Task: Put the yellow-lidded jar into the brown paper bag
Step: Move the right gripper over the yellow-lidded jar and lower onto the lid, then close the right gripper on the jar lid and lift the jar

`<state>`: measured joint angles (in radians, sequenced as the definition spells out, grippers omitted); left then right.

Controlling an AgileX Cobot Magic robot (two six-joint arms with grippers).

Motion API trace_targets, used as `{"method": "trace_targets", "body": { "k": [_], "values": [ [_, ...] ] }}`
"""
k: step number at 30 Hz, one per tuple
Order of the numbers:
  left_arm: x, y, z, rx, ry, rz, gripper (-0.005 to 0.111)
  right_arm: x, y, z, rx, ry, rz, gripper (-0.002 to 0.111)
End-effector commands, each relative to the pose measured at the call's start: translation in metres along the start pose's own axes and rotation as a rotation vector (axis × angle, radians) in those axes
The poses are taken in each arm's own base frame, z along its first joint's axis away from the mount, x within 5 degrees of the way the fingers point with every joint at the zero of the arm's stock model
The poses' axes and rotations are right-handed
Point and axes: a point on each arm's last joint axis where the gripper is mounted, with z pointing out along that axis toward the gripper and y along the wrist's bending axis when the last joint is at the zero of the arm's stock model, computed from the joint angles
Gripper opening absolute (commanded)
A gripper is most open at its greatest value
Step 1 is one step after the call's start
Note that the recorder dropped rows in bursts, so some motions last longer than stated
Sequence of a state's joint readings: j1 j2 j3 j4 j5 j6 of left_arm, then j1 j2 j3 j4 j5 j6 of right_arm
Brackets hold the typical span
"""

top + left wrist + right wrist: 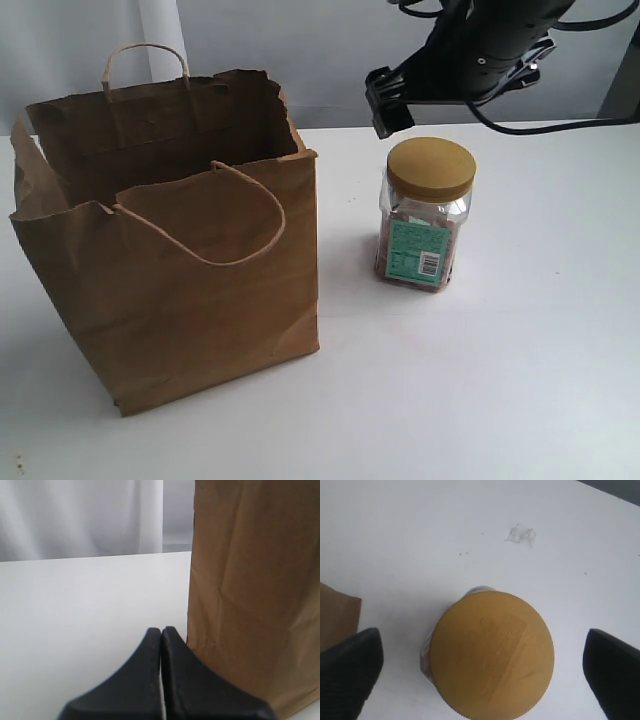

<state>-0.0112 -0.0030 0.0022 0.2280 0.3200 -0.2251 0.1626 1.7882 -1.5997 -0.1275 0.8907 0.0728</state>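
The yellow-lidded jar [422,213] stands upright on the white table, to the right of the brown paper bag [170,230], which stands open with its back loop handle up and its front one hanging down. My right gripper [482,655] hovers open above the jar, its two black fingers wide apart on either side of the mustard lid [492,654] without touching it. In the exterior view only one black finger [388,105] shows, just above and behind the lid. My left gripper [161,632] is shut with nothing in it, low over the table beside the bag's wall [255,590].
A small scrap of clear tape or film [521,534] lies on the white table [500,380] beyond the jar. A pale curtain [80,517] hangs behind the table.
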Motion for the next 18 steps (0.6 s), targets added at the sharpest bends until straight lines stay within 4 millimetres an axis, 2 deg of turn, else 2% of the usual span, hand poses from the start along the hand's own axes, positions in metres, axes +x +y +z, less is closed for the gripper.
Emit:
{"method": "trace_targets", "body": {
  "k": [1, 8, 18],
  "values": [
    [-0.001, -0.001, 0.000, 0.008, -0.008, -0.006, 0.001, -0.004, -0.002, 0.001, 0.007, -0.035, 0.002, 0.105],
    [-0.001, -0.001, 0.000, 0.008, -0.008, -0.006, 0.001, 0.003, 0.002, 0.042, 0.012, 0.052, -0.011, 0.105],
    [-0.001, -0.001, 0.000, 0.008, -0.008, -0.006, 0.001, 0.011, 0.001, 0.074, 0.053, 0.120, -0.023, 0.105]
  ]
}}
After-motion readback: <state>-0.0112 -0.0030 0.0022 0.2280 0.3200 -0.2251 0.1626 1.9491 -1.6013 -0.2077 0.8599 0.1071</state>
